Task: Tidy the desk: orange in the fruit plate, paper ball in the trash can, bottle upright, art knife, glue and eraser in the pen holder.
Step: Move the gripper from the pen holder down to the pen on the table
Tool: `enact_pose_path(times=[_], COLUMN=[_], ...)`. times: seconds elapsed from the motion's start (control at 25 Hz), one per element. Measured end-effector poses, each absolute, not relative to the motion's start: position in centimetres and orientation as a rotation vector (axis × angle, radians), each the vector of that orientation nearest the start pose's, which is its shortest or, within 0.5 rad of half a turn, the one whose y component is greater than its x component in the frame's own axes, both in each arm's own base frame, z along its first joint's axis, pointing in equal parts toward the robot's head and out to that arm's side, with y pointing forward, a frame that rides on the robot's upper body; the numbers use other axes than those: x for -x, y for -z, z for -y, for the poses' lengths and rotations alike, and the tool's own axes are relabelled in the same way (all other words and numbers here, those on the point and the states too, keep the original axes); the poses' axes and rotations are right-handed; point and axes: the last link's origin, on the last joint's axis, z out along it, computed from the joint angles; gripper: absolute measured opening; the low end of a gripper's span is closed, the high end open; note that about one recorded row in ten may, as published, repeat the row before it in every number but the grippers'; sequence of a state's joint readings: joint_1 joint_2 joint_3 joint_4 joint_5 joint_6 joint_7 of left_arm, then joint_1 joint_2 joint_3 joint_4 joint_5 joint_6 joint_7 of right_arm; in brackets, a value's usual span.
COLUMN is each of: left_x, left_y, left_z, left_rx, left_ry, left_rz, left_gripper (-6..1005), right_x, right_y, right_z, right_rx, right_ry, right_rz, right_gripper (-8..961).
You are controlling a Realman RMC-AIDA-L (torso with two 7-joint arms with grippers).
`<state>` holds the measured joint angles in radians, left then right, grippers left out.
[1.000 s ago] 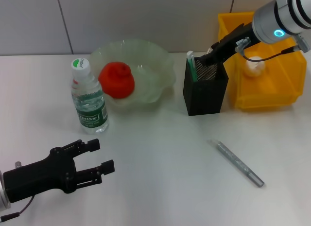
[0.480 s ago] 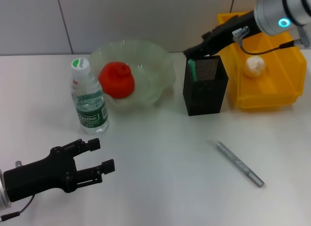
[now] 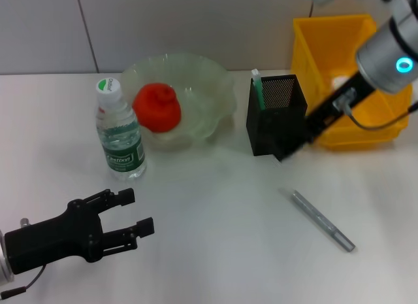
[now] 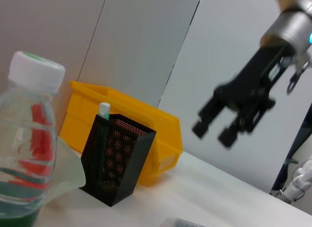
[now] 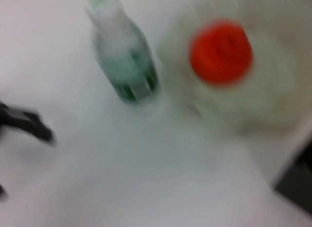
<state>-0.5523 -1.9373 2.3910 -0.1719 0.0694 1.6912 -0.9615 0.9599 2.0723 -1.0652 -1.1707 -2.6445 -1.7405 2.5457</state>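
R arm slants down from upper right across the yellow trash can (image 3: 315, 52), forearm stretched toward the desk (image 3: 215, 206). Right gripper (image 3: 287, 149) hovers well above the desk at the front-right corner of the black mesh pen holder (image 3: 271, 124), blurred in head view; in left wrist view (image 4: 214, 132) its fingers (image 4: 201, 128) stand apart w/ nothing between them. Glue stands in the holder's left corner, white tip up. Art knife lies flat on the desk, nearer than the holder & apart from it. Orange (image 3: 157, 106) sits in the fruit plate (image 3: 215, 95); bottle (image 3: 119, 131) upright just left of it. Left gripper (image 3: 130, 216) hovers low at near-left, fingers spread, empty.
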Motion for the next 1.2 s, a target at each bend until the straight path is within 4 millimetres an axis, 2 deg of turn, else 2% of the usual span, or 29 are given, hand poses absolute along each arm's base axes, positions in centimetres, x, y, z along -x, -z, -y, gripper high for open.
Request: enact_pose_path(times=[0.16, 0.4, 0.64, 1.2], left_x=[31.3, 31.2, 31.1, 31.1], left_y=[0.8, 0.9, 0.9, 1.0], left_z=[-27.0, -27.1, -27.1, -27.1], left_rx=[2.600, 2.603, 2.605, 2.602], left_ry=[0.965, 0.968, 0.969, 0.969], left_rz=[0.758, 0.754, 0.753, 0.756], left_gripper=[862, 862, 862, 861], right_x=[-13.1, -15.0, -15.9, -17.4], right_y=[-1.4, 0.6, 2.3, 4.3], right_z=[-40.1, -40.1, -39.8, -39.7], right_rx=[2.615, 2.571, 2.571, 2.557], right_ry=[0.545, 0.674, 0.772, 0.821], right_rz=[-1.046, -1.048, -1.014, -0.980], right_gripper=[656, 639, 622, 582])
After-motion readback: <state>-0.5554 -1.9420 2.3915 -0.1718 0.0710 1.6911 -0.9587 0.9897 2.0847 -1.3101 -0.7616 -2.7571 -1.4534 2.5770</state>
